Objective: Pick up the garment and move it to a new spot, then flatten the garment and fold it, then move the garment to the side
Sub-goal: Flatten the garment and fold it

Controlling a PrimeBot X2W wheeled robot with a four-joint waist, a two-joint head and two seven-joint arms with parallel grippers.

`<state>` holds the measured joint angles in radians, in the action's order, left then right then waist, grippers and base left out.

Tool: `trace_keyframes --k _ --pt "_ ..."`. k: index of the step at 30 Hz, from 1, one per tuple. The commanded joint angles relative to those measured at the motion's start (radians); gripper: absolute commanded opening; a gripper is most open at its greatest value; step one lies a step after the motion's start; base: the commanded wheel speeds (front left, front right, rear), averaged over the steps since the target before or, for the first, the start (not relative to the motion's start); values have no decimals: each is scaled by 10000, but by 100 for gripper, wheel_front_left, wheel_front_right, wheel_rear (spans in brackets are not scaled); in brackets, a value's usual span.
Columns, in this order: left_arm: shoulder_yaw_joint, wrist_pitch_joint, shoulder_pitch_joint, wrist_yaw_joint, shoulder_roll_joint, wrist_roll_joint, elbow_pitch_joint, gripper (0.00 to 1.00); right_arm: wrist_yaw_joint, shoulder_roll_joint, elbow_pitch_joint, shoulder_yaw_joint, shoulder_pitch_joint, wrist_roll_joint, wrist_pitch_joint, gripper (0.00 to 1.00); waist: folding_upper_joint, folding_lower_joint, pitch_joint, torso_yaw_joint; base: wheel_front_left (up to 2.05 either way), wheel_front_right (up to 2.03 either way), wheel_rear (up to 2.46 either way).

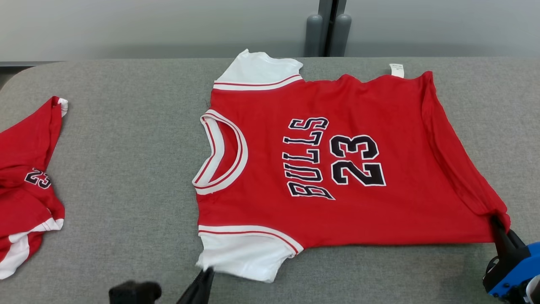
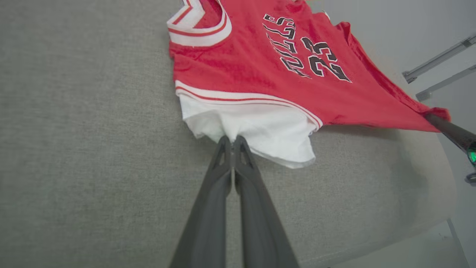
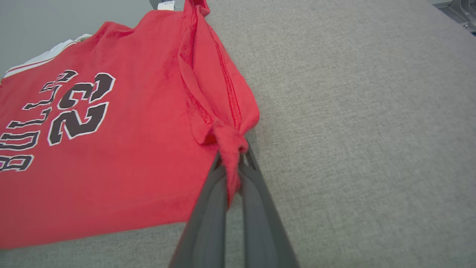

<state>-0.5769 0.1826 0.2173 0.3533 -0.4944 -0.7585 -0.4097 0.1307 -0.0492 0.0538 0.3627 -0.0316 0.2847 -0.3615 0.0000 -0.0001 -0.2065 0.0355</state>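
A red Bulls 23 jersey point(image 1: 261, 169) lies spread face up across the middle and right of the grey fabric-covered worktop point(image 1: 126, 169). Its collar points toward the worktop's left edge and its hem toward the right edge. Its far white sleeve point(image 1: 257, 67) reaches the far edge, where a small white label point(image 1: 396, 69) sticks out from the jersey's far side.

The left fingers point(image 2: 232, 144) are pressed together on the edge of the near white sleeve point(image 1: 244, 253), close to the worktop's near edge, with a little of the white cloth pinched between their tips. The right fingers point(image 1: 494, 221) are closed on the near corner of the hem, where the red cloth bunches into a twist between them. The hem itself is rolled over along the jersey's right side.

A second red jersey point(image 1: 25, 181) with the same number lies crumpled at the left edge, well apart from the first.
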Motion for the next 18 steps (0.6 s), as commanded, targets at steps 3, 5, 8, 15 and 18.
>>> trace_keyframes --k 3,5,8,15,18 --pt "-65 -142 -1261 -351 443 222 277 0 3 -27 -65 -66 -155 61 -49 0 0 1 -52 -43 0 0 0" --pt "54 -345 -1817 -536 670 240 614 0 3 -24 -5 -188 -399 46 -65 0 0 1 -86 -117 0 0 0" --pt "255 -661 -2617 -938 924 171 1215 0 5 -23 109 -440 -742 -51 -141 0 0 1 -160 -238 0 0 0" --pt "414 -1140 -4306 -1672 1246 367 2783 0 5 -24 558 -774 -1813 -13 59 0 0 1 -498 -388 0 0 0" --pt "416 -1335 -5028 -1839 1388 585 3545 0 5 -24 827 -791 -2238 43 348 0 0 1 -678 -402 0 0 0"
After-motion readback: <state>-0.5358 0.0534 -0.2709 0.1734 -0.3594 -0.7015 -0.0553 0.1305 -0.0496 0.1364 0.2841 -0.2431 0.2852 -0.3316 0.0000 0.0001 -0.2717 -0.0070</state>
